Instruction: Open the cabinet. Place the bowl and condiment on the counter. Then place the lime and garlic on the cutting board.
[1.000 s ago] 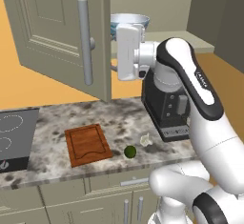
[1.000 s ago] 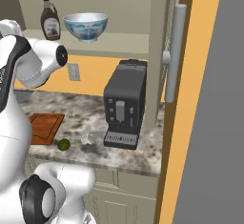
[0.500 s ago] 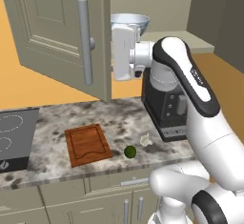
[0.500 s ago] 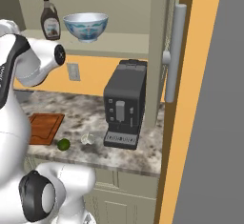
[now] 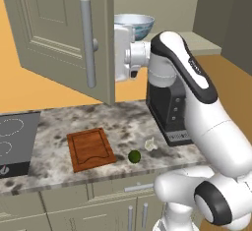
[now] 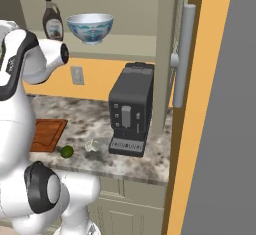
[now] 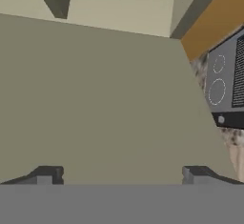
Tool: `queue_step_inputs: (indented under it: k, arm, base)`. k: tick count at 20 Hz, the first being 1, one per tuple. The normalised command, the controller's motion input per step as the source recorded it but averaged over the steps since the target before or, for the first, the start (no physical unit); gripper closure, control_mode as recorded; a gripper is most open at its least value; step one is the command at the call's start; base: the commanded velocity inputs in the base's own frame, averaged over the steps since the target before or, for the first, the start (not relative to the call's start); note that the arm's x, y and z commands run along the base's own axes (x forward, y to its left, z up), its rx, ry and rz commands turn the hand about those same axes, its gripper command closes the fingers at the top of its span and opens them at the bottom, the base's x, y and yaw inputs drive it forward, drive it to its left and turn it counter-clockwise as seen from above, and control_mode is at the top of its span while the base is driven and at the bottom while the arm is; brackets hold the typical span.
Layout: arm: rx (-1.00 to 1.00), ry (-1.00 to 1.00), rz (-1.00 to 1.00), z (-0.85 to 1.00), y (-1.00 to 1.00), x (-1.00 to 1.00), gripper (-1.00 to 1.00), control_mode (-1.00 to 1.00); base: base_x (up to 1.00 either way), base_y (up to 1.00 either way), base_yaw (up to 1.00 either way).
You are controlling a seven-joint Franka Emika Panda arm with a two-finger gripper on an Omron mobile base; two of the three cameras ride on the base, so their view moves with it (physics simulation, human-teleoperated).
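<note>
The hand has been swung leftward toward the open cabinet door (image 5: pixel 64 38) at upper left; the claw (image 7: pixel 121 174) is spread, empty. The bowl (image 6: pixel 90 27) and bottle (image 6: pixel 51 19) remain shelved at upper left, unreached.

blue-patterned white bowl (image 6: pixel 90 27), green lime (image 5: pixel 134 156), reddish-brown cutting board (image 5: pixel 90 149)

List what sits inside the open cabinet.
On the cabinet shelf: the bowl and, beside it, the condiment. From the left base view, the door and arm cover the condiment.
</note>
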Motion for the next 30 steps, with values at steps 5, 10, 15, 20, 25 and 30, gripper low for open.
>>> queue_step_inputs:
  k: [5, 10, 15, 20, 25, 30]
  arm:
    - [0.00, -0.05, 0.15, -0.01, 0.23, 0.10, -1.00, -1.00]
    - [0.00, -0.11, 0.14, 0.00, 0.35, -0.04, -1.00, -1.00]
    - [0.00, -0.15, 0.08, 0.00, 0.56, -0.45, -1.00, -1.00]
    - [-0.02, -0.19, 0.00, 0.02, 0.62, -0.70, -1.00, -1.00]
    - [0.00, -0.18, -0.01, 0.07, 0.55, -0.65, -1.00, -1.00]
    - [0.00, -0.15, -0.03, 0.01, 0.55, -0.38, -1.00, -1.00]
  base:
    - [0.00, 0.00, 0.00]
    - [0.00, 0.00, 0.00]
    - [0.00, 0.00, 0.00]
    - [0.00, 0.00, 0.00]
    - [0.00, 0.00, 0.00]
    - [0.00, 0.00, 0.00]
